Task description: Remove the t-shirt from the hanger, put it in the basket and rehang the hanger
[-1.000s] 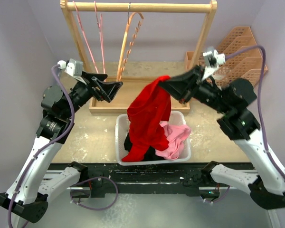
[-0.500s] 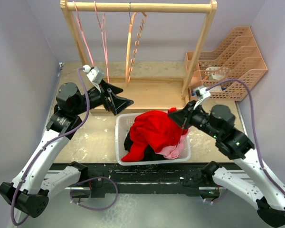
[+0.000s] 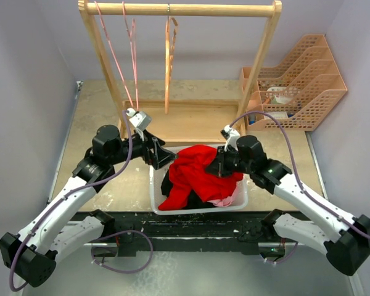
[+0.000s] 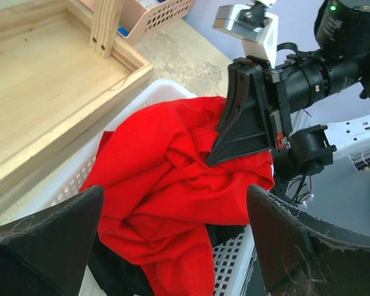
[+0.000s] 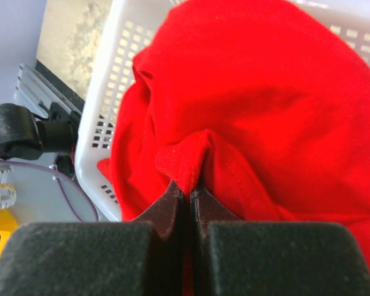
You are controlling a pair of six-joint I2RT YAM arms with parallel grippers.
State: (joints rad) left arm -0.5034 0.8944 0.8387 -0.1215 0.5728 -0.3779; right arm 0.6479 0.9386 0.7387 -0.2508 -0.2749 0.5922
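Observation:
The red t-shirt (image 3: 194,171) lies bunched on top of other clothes in the white basket (image 3: 154,191). My right gripper (image 3: 216,169) is down at the shirt's right side and shut on a pinched fold of its hem (image 5: 184,161). The left gripper (image 3: 163,156) hovers at the basket's left rim, open, with the red t-shirt (image 4: 172,179) below its spread fingers (image 4: 49,234) and nothing between them. The wooden hanger (image 3: 169,58) hangs bare and edge-on from the rack's rail, far behind both grippers.
A wooden rack (image 3: 179,9) with a flat base tray (image 3: 191,123) stands behind the basket. Pink hangers (image 3: 133,52) hang at its left. An orange file organizer (image 3: 302,80) sits at the back right. Black cloth (image 3: 171,185) and pink cloth (image 3: 225,199) lie under the shirt.
My right gripper has come down from beside the rack and lowered the red t-shirt into the basket. The left arm has moved forward to the basket's rim. The hanger has swung back to hang straight.

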